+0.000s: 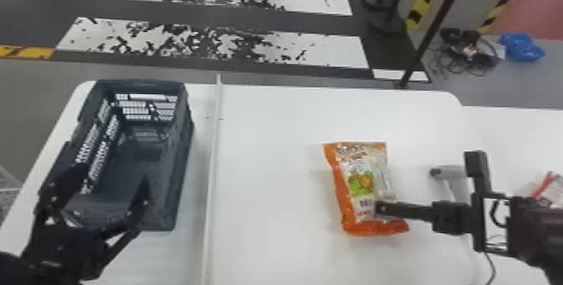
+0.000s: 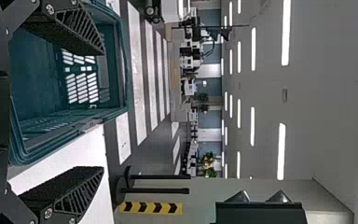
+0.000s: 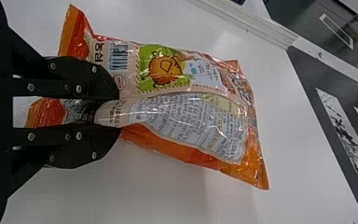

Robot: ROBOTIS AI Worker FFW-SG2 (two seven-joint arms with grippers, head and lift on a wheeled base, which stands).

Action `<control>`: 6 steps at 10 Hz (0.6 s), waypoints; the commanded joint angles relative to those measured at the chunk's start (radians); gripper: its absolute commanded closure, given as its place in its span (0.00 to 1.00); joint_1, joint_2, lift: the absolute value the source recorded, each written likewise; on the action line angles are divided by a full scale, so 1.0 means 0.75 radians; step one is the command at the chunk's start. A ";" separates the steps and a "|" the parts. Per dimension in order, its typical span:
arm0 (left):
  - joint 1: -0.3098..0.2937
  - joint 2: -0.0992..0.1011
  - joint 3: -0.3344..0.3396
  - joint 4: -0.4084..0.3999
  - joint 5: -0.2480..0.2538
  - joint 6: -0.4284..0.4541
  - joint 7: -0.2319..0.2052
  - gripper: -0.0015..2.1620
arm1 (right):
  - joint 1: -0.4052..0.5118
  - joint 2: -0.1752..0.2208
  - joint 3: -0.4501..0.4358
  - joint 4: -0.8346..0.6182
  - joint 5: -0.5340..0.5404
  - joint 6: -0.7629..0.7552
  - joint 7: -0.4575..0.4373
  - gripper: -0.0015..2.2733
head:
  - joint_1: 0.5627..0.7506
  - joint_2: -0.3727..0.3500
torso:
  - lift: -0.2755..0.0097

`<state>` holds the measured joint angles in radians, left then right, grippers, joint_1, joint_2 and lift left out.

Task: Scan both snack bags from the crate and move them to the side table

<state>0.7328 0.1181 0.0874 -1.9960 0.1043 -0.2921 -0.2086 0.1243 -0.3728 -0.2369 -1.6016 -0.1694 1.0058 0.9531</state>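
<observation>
In the head view, the left gripper point(image 1: 114, 174) hid part of the near end of the crate point(image 1: 178, 171). Its fingers were wide apart with nothing between them. The crate stood along the left edge of the counter point(image 1: 268, 204), and inside it the bare bottom showed, though the near end was hard to see.

The orange snack bag point(image 1: 362, 179) was over the right part of the counter, and the right gripper point(image 1: 380, 208) had its end nearest the robot. I can't tell if the bag touched the counter. A gray scanner point(image 1: 450, 172) by the counter's right edge was partly behind that gripper. On the side counter point(image 1: 515, 137), a red and white snack bag point(image 1: 555, 192) was cut off by the view's edge and partly covered by the right arm.

The right wrist view showed what the head view didn't: the right gripper point(image 3: 119, 111) had its fingers squeezed close on the orange bag, and the plastic was all bunched up between them. The left wrist view showed ceiling lights point(image 2: 285, 32) and plants point(image 2: 208, 163) far away.
</observation>
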 commanded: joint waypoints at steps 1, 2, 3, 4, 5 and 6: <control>0.003 0.000 0.000 -0.002 0.000 0.000 0.000 0.06 | 0.037 0.000 -0.081 -0.069 -0.077 0.012 -0.001 0.99 | 0.70 0.37 | 0.70; 0.003 0.000 0.000 -0.002 -0.002 0.000 0.000 0.06 | 0.051 -0.002 -0.161 -0.114 -0.146 0.057 0.010 0.99 | 0.70 0.36 | 0.70; 0.003 0.000 -0.002 -0.002 -0.002 0.000 0.000 0.06 | 0.051 -0.004 -0.251 -0.120 -0.238 0.077 0.022 0.99 | 0.70 0.35 | 0.70; 0.003 0.000 -0.006 -0.006 -0.006 0.000 0.000 0.06 | 0.047 -0.002 -0.345 -0.120 -0.296 0.082 0.005 0.99 | 0.70 0.33 | 0.70; 0.015 0.000 -0.004 -0.020 -0.008 0.000 0.000 0.06 | 0.041 -0.004 -0.455 -0.118 -0.398 0.082 -0.044 0.99 | 0.70 0.29 | 0.70; 0.023 0.000 0.000 -0.036 -0.010 0.000 0.002 0.06 | 0.039 -0.008 -0.545 -0.112 -0.469 0.082 -0.121 0.99 | 0.70 0.26 | 0.70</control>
<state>0.7468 0.1181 0.0862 -2.0171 0.0972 -0.2921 -0.2082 0.1544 -0.3774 -0.6072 -1.6880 -0.4885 1.0664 0.8631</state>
